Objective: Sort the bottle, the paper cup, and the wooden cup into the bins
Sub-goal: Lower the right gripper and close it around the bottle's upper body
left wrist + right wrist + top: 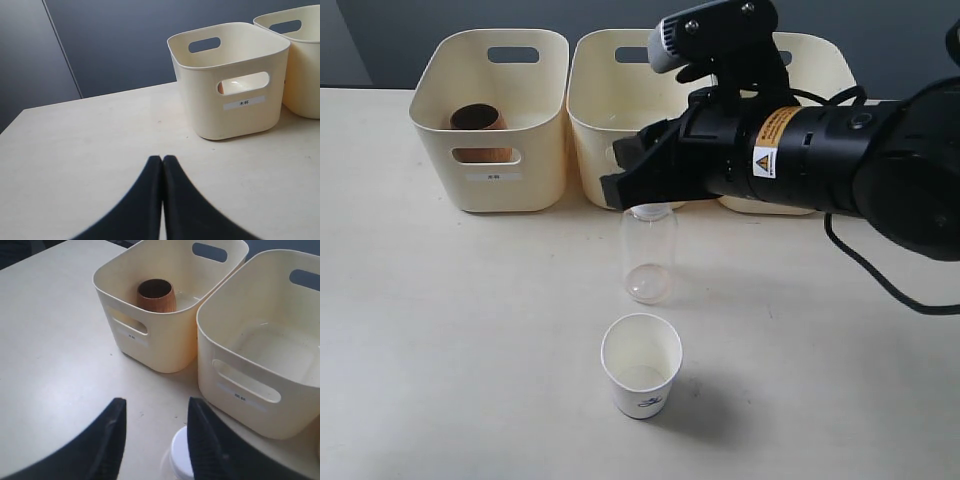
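The left gripper (162, 157) has its black fingers pressed together, holding nothing; the round reddish-brown wooden cup (477, 118) stands inside the left cream plastic tub (430, 125). The small clear plastic bottle (648, 255) with a white cap stands on the pale table (440, 330) in front of the middle tub (588, 120); the small white paper cup (641, 375) stands near it, closer to the camera. The right gripper (156, 401) hangs just over the cap, fingers apart, not squeezing it.

Clear bottle (648, 255), white cap, upright before the middle of three cream bins (588, 140). Paper cup (641, 365) upright in front of it. Wooden cup (476, 119) upright inside left bin (535, 150).
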You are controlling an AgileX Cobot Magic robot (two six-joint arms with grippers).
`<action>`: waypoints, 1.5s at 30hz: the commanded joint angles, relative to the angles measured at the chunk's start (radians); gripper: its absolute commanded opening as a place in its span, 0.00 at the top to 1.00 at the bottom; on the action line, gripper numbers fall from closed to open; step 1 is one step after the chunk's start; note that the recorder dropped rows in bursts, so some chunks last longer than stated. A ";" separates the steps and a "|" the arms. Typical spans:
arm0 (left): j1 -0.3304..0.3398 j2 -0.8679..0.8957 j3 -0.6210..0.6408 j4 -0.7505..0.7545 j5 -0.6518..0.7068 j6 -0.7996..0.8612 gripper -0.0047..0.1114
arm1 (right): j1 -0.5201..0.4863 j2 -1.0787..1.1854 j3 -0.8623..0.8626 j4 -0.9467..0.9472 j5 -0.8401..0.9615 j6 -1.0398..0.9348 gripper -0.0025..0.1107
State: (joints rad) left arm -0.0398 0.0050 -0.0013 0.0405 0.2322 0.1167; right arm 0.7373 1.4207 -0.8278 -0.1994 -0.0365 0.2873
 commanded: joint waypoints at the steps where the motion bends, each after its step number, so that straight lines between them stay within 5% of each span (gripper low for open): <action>1: -0.003 -0.005 0.001 -0.001 -0.001 -0.002 0.96 | 0.001 0.002 0.003 0.002 -0.014 0.000 0.63; 14: -0.003 -0.005 0.001 -0.001 -0.001 -0.002 0.96 | 0.001 0.020 0.004 0.005 0.037 0.000 0.64; 19: -0.003 -0.005 0.001 -0.001 -0.001 -0.002 0.96 | 0.001 0.020 0.004 0.006 0.037 0.000 0.94; 21: -0.003 -0.005 0.001 -0.001 -0.001 -0.002 0.96 | 0.001 0.020 0.004 0.006 0.042 0.000 0.97; 25: -0.003 -0.005 0.001 -0.001 -0.001 -0.002 0.96 | 0.001 0.020 0.004 -0.011 0.057 0.000 0.77; 31: -0.003 -0.005 0.001 -0.001 -0.001 -0.002 0.96 | 0.001 0.020 0.004 0.051 0.060 0.000 0.19; 45: -0.003 -0.005 0.001 -0.001 -0.001 -0.002 0.96 | 0.001 0.096 0.004 0.081 0.003 0.000 0.16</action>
State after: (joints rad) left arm -0.0398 0.0050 -0.0013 0.0405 0.2322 0.1167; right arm 0.7373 1.5186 -0.8278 -0.1209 0.0000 0.2873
